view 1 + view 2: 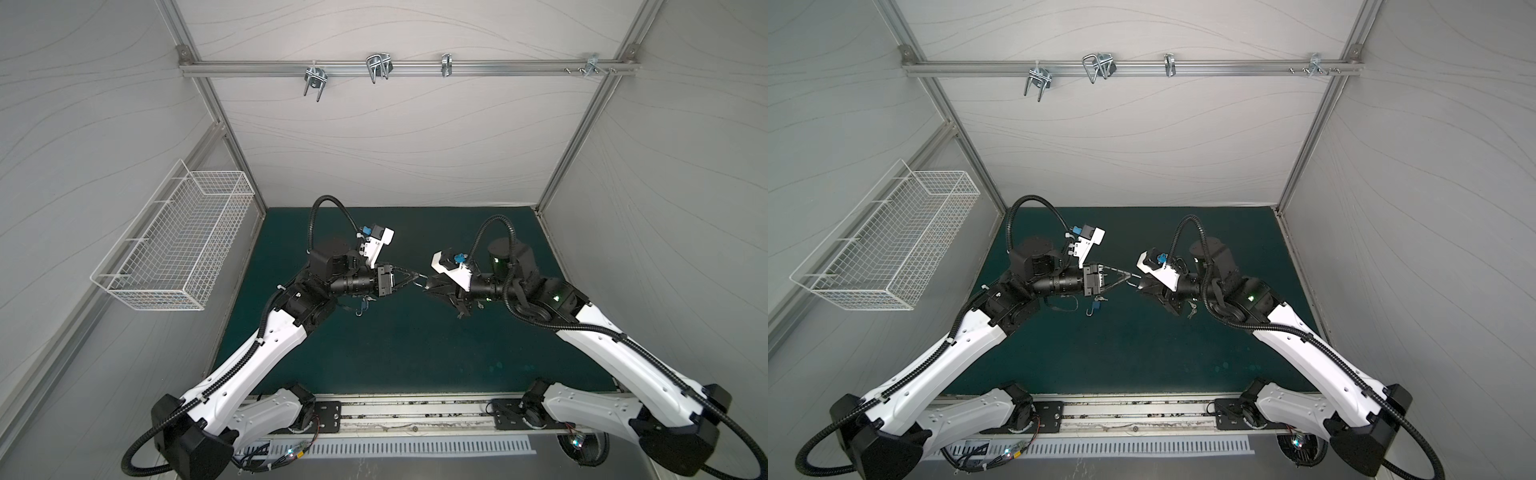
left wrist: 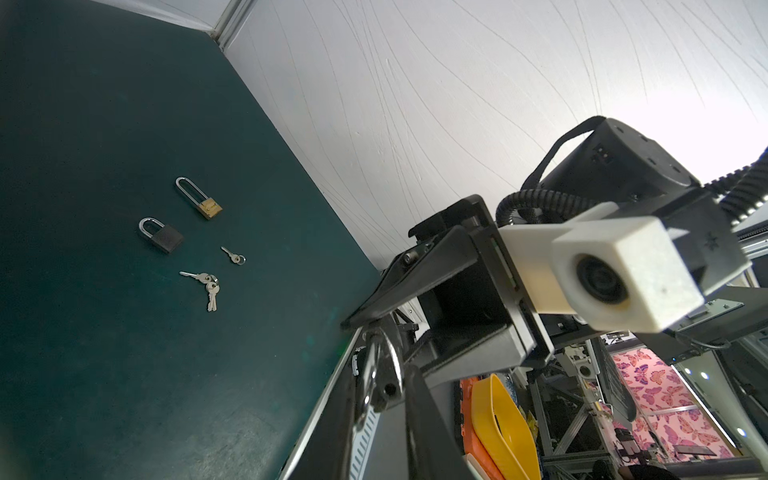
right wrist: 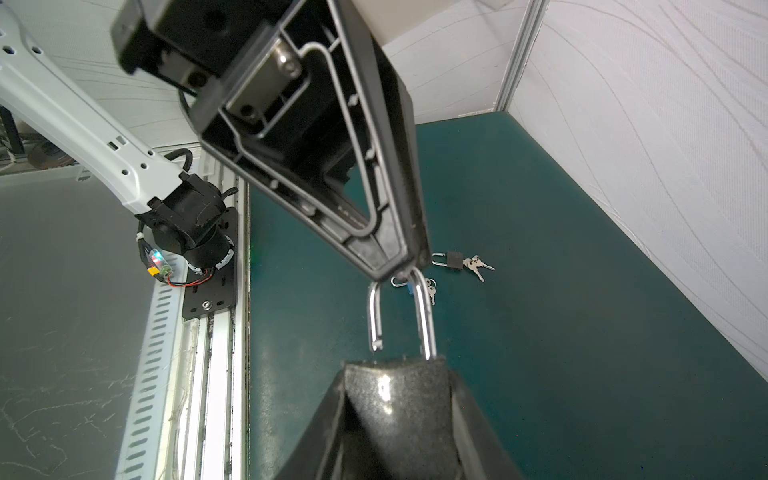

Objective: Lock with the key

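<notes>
Top views, left end effector: I see the tips pressed together on the bend of the shackle, in mid-air over the middle of the counter.
Top views, right end effector: at about 3 o'clock of the left one, tips facing it, pinching the padlock from the body side. The body itself is hidden from me.
Top views, blue padlock: flat on the counter at 8 o'clock of the left end effector, shackle swung out.
Left wrist view, padlock: the shiny shackle sits between my left fingers, with the right end effector touching just beyond it.
Left wrist view, counter: a brass padlock, a dark padlock, a single key and a key bunch lie close together, none touching. I cannot tell which key fits the held padlock.
Right wrist view, shackle: unlatched, with one leg running into the right end effector and the other leg ending free just short of it. The left tips clamp the bend.
Right wrist view, counter: a black padlock with keys in it lies near the blue one.
</notes>
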Controlling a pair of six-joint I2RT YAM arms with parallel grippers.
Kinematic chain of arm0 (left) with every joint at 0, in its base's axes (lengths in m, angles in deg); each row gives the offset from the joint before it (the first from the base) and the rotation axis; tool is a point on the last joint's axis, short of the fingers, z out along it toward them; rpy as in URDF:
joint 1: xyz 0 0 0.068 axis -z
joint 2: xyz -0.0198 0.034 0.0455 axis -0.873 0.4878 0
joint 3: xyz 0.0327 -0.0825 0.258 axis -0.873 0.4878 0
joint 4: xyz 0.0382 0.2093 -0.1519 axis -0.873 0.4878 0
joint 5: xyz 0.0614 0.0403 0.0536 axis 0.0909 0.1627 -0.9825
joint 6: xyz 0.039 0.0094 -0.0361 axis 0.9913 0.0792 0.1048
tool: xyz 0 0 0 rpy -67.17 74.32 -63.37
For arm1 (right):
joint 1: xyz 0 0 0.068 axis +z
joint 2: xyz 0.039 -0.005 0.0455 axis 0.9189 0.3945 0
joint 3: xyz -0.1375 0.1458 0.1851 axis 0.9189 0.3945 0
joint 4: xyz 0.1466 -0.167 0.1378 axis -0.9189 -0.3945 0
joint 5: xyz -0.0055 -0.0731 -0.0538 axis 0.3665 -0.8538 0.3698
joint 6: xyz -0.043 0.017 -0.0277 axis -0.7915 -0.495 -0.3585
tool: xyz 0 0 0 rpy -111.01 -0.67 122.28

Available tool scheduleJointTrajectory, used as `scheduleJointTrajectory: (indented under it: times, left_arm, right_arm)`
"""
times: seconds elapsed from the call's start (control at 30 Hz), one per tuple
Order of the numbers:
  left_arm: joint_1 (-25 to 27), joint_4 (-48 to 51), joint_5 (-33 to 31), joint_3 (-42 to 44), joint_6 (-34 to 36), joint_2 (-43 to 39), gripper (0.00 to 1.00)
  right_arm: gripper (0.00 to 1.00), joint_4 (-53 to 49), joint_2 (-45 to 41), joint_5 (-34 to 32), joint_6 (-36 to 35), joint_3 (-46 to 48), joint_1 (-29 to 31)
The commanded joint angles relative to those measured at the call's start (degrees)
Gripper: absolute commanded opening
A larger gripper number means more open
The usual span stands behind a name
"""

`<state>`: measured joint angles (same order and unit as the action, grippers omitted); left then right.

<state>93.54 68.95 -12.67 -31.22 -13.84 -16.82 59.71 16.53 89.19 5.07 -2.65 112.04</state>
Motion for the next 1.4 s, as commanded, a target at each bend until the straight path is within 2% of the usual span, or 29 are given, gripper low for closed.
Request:
scheduleJointTrajectory:
  times: [0.0, 0.27, 0.5, 0.67, 0.8, 1.17, 1.37]
  left_arm:
    - [0.6, -2.2, 0.9, 0.0, 0.2, -0.4, 0.19]
    - [0.8, -2.6, 0.9, 0.3, -0.1, -0.4, 0.0]
    - [1.0, -2.6, 0.7, 0.3, 0.1, -0.6, 0.0]
    - [1.2, -2.7, 0.7, 0.0, -0.1, -0.5, 0.0]
    - [1.4, -2.6, 0.8, 0.0, 0.1, -0.4, 0.0]
    - [1.9, -3.0, 0.4, 0.9, 0.3, 0.0, 0.0]
    - [4.1, -3.1, -0.1, 1.1, 0.7, 1.3, 0.0]
  right_arm:
    - [0.0, 1.4, 0.1, 0.0, -0.5, -0.9, -0.1]
    - [0.0, 1.5, 0.1, -0.7, -1.8, -0.8, 0.0]
    - [0.0, 3.5, -0.5, -1.8, -6.7, 0.4, 0.4]
    - [0.0, 4.1, -0.3, -11.4, -13.6, 1.2, 4.6]
    - [0.0, 5.3, 0.3, -16.7, -15.8, 1.7, 6.8]
    - [0.0, 7.8, -0.8, -13.5, -11.8, 1.9, 6.8]
    - [0.0, 9.7, -0.1, -12.9, -9.2, 0.9, 6.8]
